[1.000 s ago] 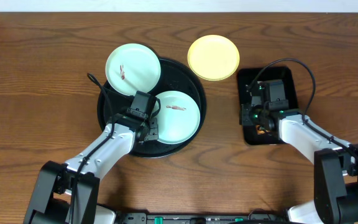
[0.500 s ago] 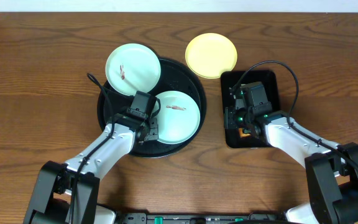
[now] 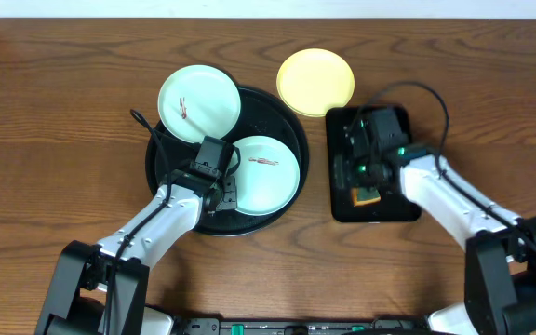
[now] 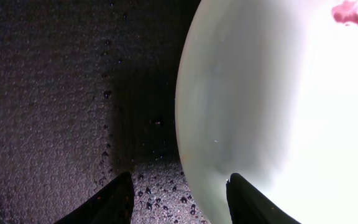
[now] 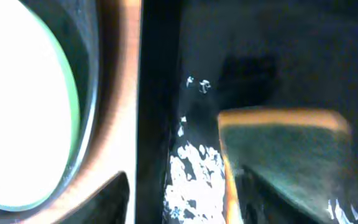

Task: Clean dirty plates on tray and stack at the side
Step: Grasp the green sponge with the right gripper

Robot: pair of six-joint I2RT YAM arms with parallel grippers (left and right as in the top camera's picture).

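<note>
Three plates are in play, and only the yellow plate (image 3: 315, 82) is off the round tray (image 3: 279, 113). It sits on the bench (image 3: 63, 112) beyond the tray's far right side, close to the corner of a black rectangular tray (image 3: 404, 210).

The near green plate (image 3: 273, 177) lies flat inside the round tray with a reddish smear (image 3: 263, 162) toward its far side. The far green plate (image 3: 199, 100), also smeared, overhangs the tray's far left rim.

The left gripper (image 3: 223, 193) is down on the round tray at the near green plate's left edge. Its wrist view shows the fingers apart, one over the plate and one over bare tray, with the rim between them and not pinched.

The right gripper (image 3: 361, 180) hangs over the rectangular tray, and a sponge (image 3: 366, 196) lies just ahead of its fingertips. Its wrist view is blurred, but the fingers are apart and not clasping the sponge.

The coming move probably turns on this: the smeared near plate lies to the left of the right gripper, across the strip of bench between the two trays. The right arm is the one beside the sponge, while the left arm is already at the plate to steady it.

A round plate sets no preferred approach, and the sponge's long side cannot be judged here. The round tray's low rim and the left arm's wrist are what a wiping pass must clear.
</note>
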